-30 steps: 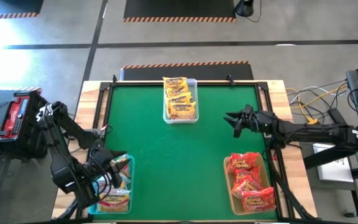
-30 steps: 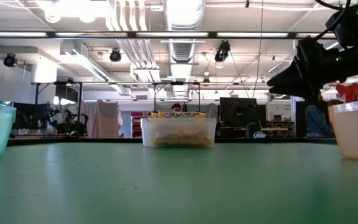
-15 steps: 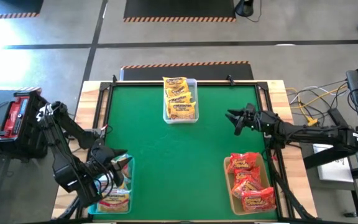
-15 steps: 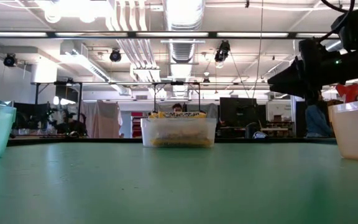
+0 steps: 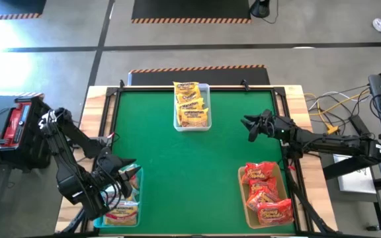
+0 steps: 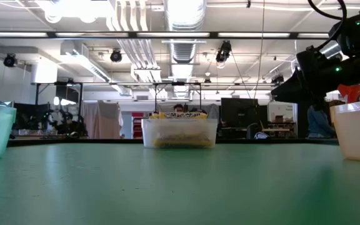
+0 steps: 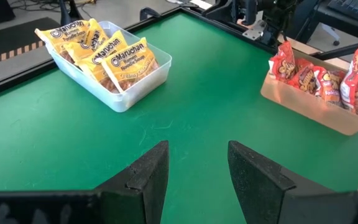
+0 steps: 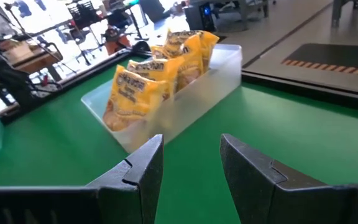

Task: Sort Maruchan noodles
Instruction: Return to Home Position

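The Maruchan noodles lie in two bins. Yellow-orange packets (image 5: pixel 192 106) fill the bin at the far middle (image 7: pixel 138 84). Red packets (image 5: pixel 264 195) fill the bin at the near right (image 7: pixel 303 112). Yellow and pale-blue packets (image 5: pixel 123 210) lie in the bin at the near left. My left gripper (image 5: pixel 126 173) hovers over the near-left bin's far end, open, with nothing between its fingers (image 7: pixel 194 168). My right gripper (image 5: pixel 247 125) hangs above the mat near the right edge, open and holding nothing (image 8: pixel 191 165), and it faces the far bin (image 8: pixel 185 99).
The green mat (image 5: pixel 190 165) between the three bins is bare. A black raised frame (image 5: pixel 190 87) borders the mat. Cables and equipment (image 5: pixel 336 109) lie beyond the right edge. A dark device (image 5: pixel 22 129) stands beyond the left edge.
My right arm has swung slightly, so that its gripper points a little more toward the table's far edge. The gripper has stayed open. The bins and packets have not moved.
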`<control>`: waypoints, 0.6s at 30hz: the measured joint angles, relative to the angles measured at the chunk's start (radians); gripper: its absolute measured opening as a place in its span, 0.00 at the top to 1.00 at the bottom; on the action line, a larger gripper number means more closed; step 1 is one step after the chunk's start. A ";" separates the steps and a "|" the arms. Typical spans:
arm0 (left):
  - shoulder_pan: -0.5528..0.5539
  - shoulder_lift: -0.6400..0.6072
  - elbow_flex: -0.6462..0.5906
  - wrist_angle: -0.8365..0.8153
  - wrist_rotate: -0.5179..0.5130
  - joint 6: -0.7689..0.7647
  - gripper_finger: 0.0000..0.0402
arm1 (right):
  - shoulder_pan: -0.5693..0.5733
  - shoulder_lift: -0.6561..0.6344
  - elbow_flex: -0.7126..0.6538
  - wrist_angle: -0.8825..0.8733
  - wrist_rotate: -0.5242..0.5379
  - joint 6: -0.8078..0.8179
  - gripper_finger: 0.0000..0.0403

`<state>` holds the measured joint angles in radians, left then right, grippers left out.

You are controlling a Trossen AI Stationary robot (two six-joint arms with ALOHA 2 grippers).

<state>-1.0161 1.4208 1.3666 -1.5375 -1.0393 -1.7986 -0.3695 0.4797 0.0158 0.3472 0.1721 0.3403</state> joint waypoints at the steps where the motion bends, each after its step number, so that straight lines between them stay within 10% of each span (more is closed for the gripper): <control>1: 0.000 0.000 0.000 0.000 0.000 0.000 0.63 | 0.000 0.000 0.000 0.000 0.006 0.001 0.63; 18: 0.000 0.000 0.000 0.003 0.000 0.157 0.63 | 0.007 0.000 0.001 0.001 0.015 0.235 0.63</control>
<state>-1.0161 1.4208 1.3666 -1.5349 -1.0389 -1.6415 -0.3626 0.4801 0.0166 0.3481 0.1867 0.5756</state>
